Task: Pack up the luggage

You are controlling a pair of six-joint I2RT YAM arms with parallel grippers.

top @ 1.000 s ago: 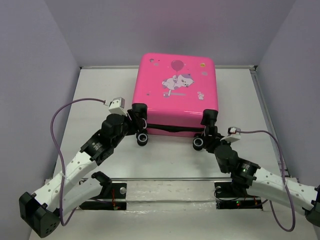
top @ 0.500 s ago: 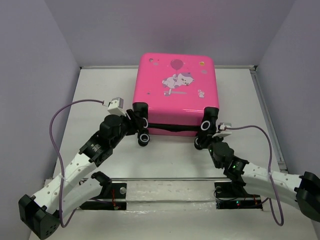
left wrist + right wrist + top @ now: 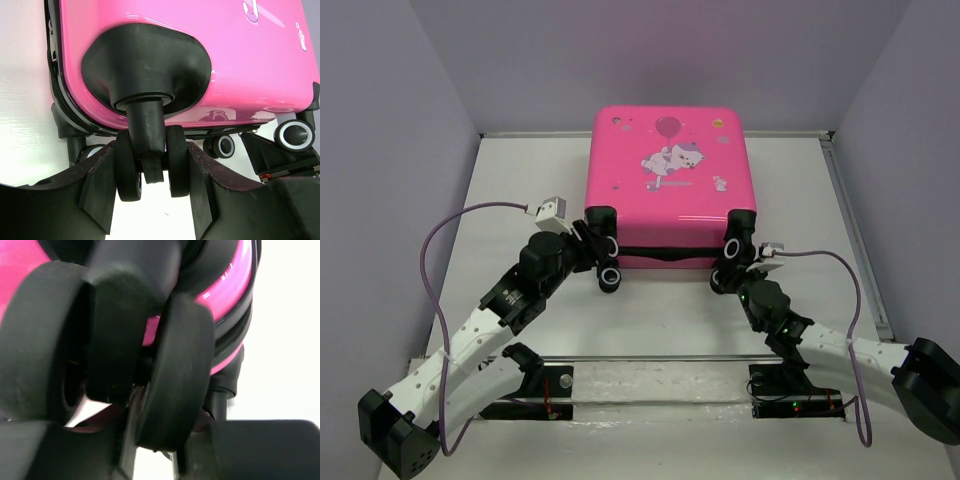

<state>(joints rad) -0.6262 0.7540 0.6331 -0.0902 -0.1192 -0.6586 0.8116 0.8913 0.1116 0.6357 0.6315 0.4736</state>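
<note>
Evidently closed hot-pink luggage, cartoon print up.

Bright, even light is filling the top view; the counter is washing out white in both wrist views. The right wrist view is blurring the wheel of the luggage.

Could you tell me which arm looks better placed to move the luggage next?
Probably left: the left gripper clasps a twin wheel of the luggage squarely. The right gripper is at a second wheel, but its view is too close to judge its hold.
</note>
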